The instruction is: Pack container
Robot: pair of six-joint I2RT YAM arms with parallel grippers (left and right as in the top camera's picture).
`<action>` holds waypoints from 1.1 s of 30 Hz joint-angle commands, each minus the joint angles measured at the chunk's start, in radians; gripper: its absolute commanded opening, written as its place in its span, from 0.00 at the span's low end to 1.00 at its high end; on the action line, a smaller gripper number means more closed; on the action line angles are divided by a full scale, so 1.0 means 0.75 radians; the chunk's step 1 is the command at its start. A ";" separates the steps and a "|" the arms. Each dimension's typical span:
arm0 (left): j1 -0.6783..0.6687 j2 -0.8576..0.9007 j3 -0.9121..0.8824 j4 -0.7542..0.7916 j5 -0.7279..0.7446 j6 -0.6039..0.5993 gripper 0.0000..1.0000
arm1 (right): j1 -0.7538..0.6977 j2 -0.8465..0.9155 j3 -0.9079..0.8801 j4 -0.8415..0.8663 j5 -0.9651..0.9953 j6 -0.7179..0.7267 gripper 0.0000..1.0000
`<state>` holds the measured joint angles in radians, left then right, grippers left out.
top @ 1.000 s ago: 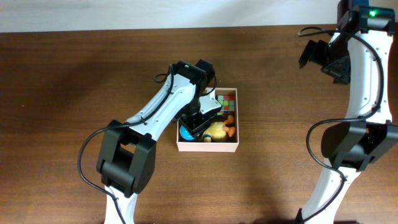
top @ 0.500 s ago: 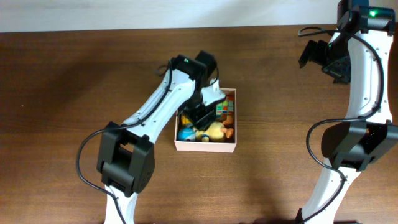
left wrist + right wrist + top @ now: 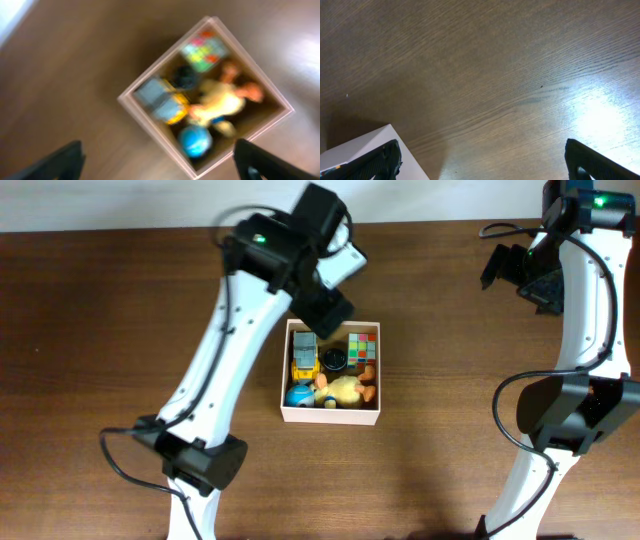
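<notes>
Container [image 3: 331, 416] stood at the middle of the table [image 3: 100, 330], between the two arms and nearer the left one, square to the table's edge. It was open-topped, with pale pink outer walls. In its near row lay a blue ball [image 3: 299, 394] at the left corner, with a yellow plush [image 3: 347, 390] beside it. In the far row, from left to right, were a grey and yellow block [image 3: 303, 352], a black round item [image 3: 333, 360] and a multicoloured cube [image 3: 364, 345]. The left wrist view was blurred and gave no finer detail of these.

Left gripper [image 3: 332, 292] hung in the air above the container's far left corner, jaws spread wide, nothing between them.

Right gripper [image 3: 512, 268] was well apart, at the far right of the table, over bare wood. Its jaws were likewise spread wide and empty.
</notes>
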<state>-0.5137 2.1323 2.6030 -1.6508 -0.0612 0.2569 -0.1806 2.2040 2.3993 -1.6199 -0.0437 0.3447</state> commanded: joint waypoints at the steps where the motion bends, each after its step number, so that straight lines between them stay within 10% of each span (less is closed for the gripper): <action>1: 0.079 -0.002 0.149 -0.049 -0.322 -0.221 0.99 | 0.005 -0.055 0.025 0.002 -0.002 0.016 0.99; 15: 0.562 -0.014 0.169 -0.049 -0.285 -0.348 0.99 | 0.005 -0.055 0.025 0.002 -0.002 0.016 0.99; 33: 0.636 -0.014 0.169 -0.049 -0.277 -0.348 0.99 | 0.005 -0.055 0.025 0.002 -0.002 0.016 0.99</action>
<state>-0.0425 2.1284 2.7209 -1.6840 -0.2771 0.0093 -0.1806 2.2040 2.3993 -1.6199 -0.0437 0.3450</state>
